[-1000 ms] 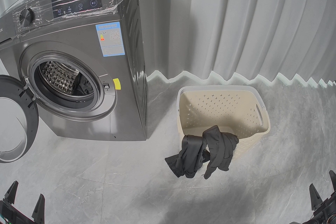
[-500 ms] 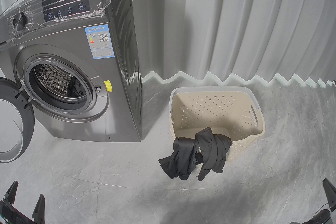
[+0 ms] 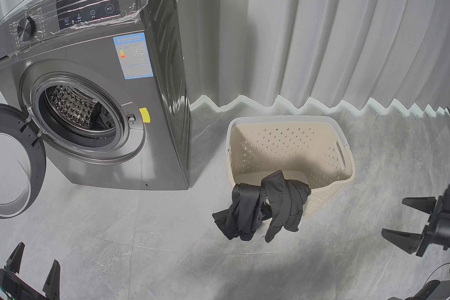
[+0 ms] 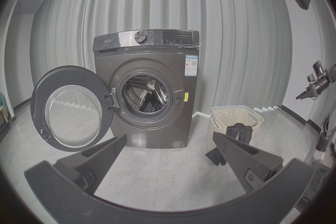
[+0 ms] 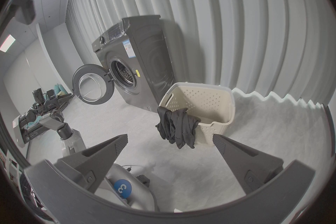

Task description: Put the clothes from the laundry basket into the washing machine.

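Grey tiled floor (image 3: pixel 140 244), pale curtain (image 3: pixel 304 19) at the back.

Nearest: left gripper (image 3: pixel 36 255) sat low at the robot's left, released and empty, same place as half a second before.

Change: right gripper (image 3: pixel 393 217) had come up from the lower edge of the head view to hang beside the basket (image 3: pixel 286 119) on the robot's right. It was spread wide, holding nothing, apart from the basket wall. The earlier shift of the whole head picture was camera motion; nothing on the floor had moved.

Dark garment (image 3: pixel 267 207) lay draped over the basket's near rim, most of it hanging outside toward the floor. Rest of the basket looked bare.

Farther left: washer (image 3: pixel 154 94), door (image 3: pixel 40 165) swung open, drum (image 3: pixel 75 106) exposed; something dark already inside (image 4: pixel 152 107).

Judgement: right arm staged for the pick of what looks like the last garment; grasp not yet made.
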Controlling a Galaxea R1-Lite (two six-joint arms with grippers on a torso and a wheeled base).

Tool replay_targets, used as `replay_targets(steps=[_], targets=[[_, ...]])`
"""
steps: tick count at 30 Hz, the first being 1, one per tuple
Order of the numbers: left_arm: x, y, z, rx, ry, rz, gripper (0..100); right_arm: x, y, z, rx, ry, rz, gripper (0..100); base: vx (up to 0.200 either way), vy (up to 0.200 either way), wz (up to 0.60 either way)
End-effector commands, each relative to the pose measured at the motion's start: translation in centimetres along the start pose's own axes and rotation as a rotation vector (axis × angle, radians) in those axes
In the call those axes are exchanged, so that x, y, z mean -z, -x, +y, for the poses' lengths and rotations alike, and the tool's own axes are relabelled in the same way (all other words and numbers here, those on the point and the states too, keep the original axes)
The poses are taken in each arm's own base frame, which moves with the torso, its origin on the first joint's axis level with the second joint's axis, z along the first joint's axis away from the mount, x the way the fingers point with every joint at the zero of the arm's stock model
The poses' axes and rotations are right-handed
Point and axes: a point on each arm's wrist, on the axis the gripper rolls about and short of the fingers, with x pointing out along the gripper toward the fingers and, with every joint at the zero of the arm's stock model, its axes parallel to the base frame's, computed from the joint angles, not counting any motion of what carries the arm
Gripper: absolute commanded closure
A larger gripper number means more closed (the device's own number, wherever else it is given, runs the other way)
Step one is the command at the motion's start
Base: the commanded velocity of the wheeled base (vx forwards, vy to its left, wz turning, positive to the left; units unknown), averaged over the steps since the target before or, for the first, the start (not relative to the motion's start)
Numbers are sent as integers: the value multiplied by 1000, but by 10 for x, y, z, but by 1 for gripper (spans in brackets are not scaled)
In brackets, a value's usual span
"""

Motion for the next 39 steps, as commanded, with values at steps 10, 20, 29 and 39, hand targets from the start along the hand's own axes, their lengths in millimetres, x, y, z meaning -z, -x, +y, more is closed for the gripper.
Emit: replay_targets(steps=[10,20,29,39], targets=[[5,0,0,0,4,1,0,-3,-154,23,-64,-241,314,0,0,0,0],[5,0,0,-1,7,1,0,19,-204,16,3,-247,389,0,0,0,0],[5,0,0,-1,5,0,0,46,-244,1,100,-255,401,0,0,0,0],[5,0,0,-1,5,0,0,51,-283,-14,198,-276,383,0,0,0,0]])
